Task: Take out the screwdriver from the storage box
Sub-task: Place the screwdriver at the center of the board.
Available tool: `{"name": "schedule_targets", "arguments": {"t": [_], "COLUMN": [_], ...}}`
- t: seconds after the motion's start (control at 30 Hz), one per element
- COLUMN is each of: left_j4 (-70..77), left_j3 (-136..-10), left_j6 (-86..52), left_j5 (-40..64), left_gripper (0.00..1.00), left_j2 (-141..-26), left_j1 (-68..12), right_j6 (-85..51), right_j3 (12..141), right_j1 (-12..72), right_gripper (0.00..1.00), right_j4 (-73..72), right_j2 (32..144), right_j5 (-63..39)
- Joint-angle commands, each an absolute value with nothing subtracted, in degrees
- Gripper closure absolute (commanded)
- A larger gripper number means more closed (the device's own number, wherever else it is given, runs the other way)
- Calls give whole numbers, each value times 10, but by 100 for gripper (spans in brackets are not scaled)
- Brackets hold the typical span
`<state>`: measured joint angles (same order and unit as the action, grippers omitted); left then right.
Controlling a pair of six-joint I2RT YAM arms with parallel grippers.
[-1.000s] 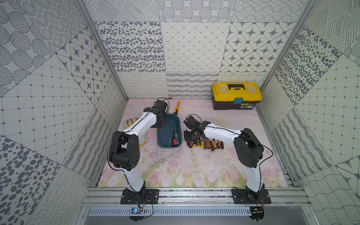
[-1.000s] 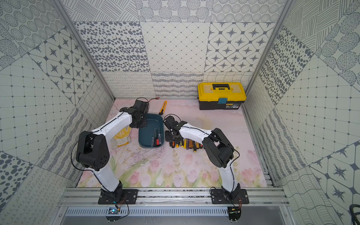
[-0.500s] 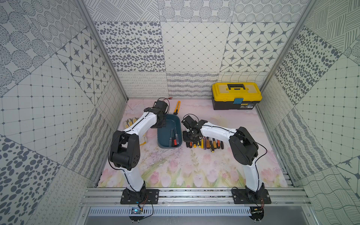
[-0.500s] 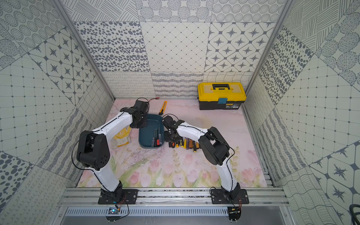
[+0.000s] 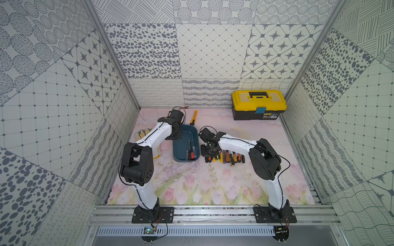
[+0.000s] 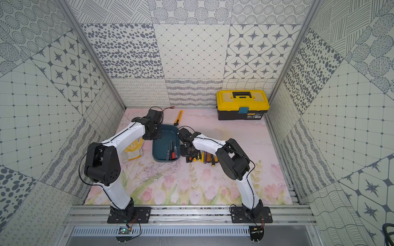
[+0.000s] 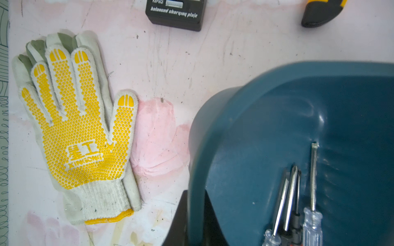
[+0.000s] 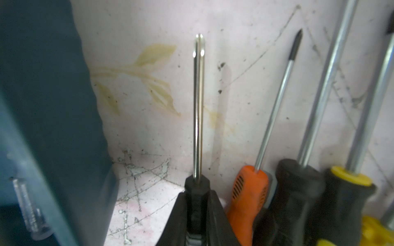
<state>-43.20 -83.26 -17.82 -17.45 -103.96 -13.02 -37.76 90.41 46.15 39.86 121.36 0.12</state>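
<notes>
Screwdriver [image 8: 198, 110], black-handled with a bright shank, was held by the handle in the right tool [image 8: 197, 215], whose jaws were closed on it; it hung outside the box [image 5: 185, 144], just beside the box's wall and over the near end of a row of screwdrivers [image 5: 226, 156] laid on the bench [image 5: 213, 183]. Judged purpose of this hold: the piece was being added to that row, handles toward the robot, shanks pointing away, matching the others. Box, teal and lidless, sat on the bench between the two arms; three or four screwdrivers [image 5: 190, 149] remained inside, clear- and red-handled, lying side by side against the wall nearer the right arm, so the task looked only part done. Left tool [image 7: 196, 219] was shut on the box's rim at the far corner, one finger outside the wall and one inside, judged as a steadying grip so the box would not slide while items were drawn out. In the right wrist view an orange-handled driver [image 8: 248, 196] lay just beside the held one, with black and yellow handles next along; that crowding left little room for setting down. Other items, all clear of the work: a pair of dotted gloves [image 7: 78, 127] near the left arm, a small black charger [image 7: 175, 15], a yellow utility knife [image 5: 193, 117] beyond the box, and a yellow-lidded toolbox [image 5: 259, 104] at the far corner.
</notes>
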Motion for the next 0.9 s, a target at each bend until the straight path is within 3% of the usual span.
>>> {"name": "schedule_targets", "arguments": {"t": [0.0,0.2,0.87], "left_j4": [-448,-447,-449], "left_j3": [-843,-843,-843], "left_j6": [-180,-181,-180], "left_j5": [-158,-159,-161], "left_gripper": [100,100,100], "left_j2": [-1044,-1041,-1041], "left_j1": [-127,-127,-127], "right_j6": [-379,-379,-380], "right_j3": [916,916,915], "right_j1": [462,462,461], "right_gripper": [100,99,77], "right_j4": [415,418,423], "right_j2": [1229,1230,1233], "right_j5": [19,23,23]}}
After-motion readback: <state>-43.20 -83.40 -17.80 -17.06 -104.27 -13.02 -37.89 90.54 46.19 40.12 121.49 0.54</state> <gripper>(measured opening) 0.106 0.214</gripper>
